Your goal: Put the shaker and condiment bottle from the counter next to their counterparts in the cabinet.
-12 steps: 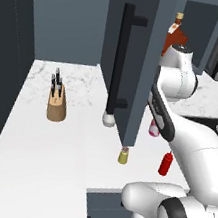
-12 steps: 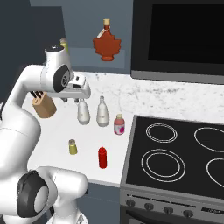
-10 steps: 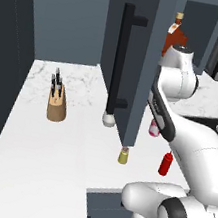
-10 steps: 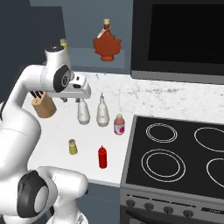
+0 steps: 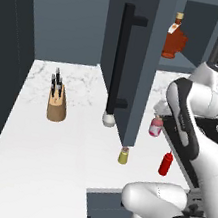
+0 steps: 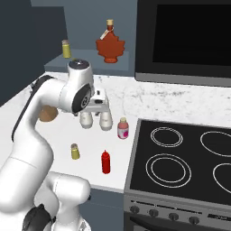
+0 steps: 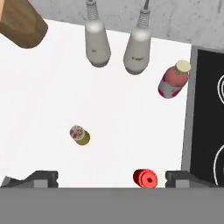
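I hold the claw (image 7: 107, 178) spread above the tabletop (image 7: 131, 113); the shaker (image 7: 80, 135), small, light and rigid, suits a pinch across its yellow body.

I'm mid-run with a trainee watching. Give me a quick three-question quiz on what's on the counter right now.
1. True or false: the shaker lies on its side on the counter.
2. Which stands nearer the stove: A) the shaker, B) the condiment bottle?
3. Fill in: the hand is ____ and holds nothing.

Key: 1 false, it stands upright. 2 B. 3 open, its fingertips spread wide above the counter.
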